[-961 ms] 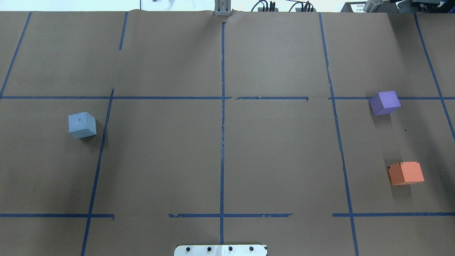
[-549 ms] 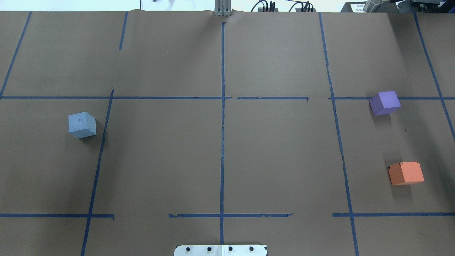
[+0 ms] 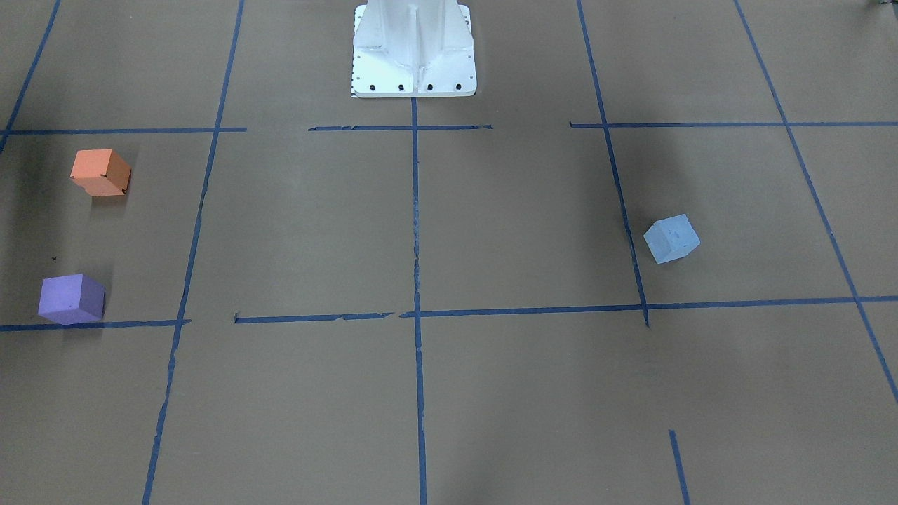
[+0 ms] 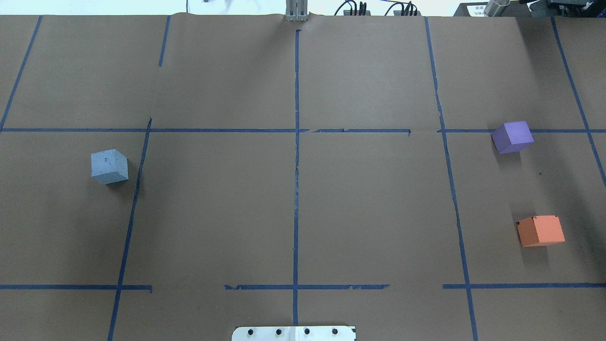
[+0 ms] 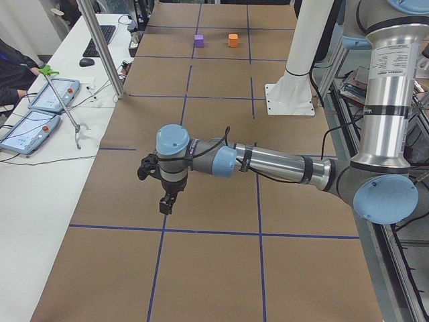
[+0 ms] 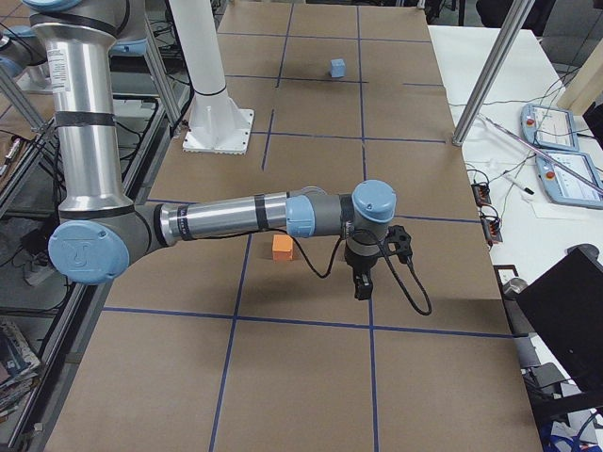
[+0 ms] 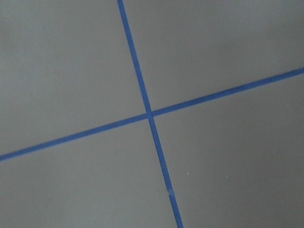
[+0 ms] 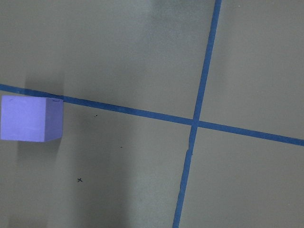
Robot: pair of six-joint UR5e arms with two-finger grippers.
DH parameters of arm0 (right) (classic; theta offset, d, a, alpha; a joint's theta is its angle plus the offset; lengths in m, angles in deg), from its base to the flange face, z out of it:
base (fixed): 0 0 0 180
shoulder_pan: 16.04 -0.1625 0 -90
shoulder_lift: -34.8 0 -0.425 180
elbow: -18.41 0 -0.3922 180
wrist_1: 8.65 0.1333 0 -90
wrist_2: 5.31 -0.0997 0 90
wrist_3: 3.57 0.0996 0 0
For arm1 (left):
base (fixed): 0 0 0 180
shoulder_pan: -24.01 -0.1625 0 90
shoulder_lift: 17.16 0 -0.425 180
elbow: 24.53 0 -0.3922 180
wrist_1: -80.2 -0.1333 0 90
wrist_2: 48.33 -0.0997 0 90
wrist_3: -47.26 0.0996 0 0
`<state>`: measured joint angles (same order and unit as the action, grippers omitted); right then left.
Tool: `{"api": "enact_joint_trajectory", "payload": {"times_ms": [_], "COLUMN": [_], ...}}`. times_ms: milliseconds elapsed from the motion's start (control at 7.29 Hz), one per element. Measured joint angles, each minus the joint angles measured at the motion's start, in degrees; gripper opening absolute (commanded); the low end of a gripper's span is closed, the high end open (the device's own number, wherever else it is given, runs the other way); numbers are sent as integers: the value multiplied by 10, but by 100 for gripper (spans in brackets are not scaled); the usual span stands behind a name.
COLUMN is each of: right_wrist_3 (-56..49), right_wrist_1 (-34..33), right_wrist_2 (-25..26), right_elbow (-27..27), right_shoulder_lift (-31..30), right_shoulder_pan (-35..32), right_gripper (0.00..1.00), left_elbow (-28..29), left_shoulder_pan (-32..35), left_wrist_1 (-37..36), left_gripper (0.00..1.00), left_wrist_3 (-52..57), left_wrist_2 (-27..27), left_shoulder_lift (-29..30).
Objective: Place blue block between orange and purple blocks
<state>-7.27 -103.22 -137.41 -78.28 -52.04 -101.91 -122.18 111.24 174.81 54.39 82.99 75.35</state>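
Probably robotics lab: tape-gridded table (image 4: 213, 213), teach pendants (image 5: 55, 94), keyboard (image 5: 100, 39) on bench (image 5: 40, 194).

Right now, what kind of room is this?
Most likely a robot test lab: a big robot arm reaches over a paper-covered table marked with blue tape lines, and control tablets sit on a desk beside it.

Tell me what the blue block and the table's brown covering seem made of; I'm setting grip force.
Blue block: probably foam, matte; its top face shows small pits and no shine.
Brown covering: likely paper, matte; it ripples slightly at the far edge.
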Motion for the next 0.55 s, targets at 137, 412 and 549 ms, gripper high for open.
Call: {"api": "enact_joint_trajectory", "payload": {"times_ms": [137, 412, 549], "right_wrist_3": [0, 0, 0], "right_wrist_1": [0, 0, 0], "right_wrist_2": [0, 0, 0], "right_elbow": [0, 0, 0], "right_shoulder_lift": [0, 0, 0], "right_shoulder_pan": [0, 0, 0], "right_gripper": [100, 100, 100], "left_elbow": [4, -1, -4], "left_shoulder_pan": [-12, -86, -131], "left_wrist_1": [15, 46, 86], "left_gripper": [100, 100, 100], "left_wrist_3": [-14, -182, -302], "left_wrist_2": [4, 8, 1], "left_shoulder_lift": [5, 6, 6]}}
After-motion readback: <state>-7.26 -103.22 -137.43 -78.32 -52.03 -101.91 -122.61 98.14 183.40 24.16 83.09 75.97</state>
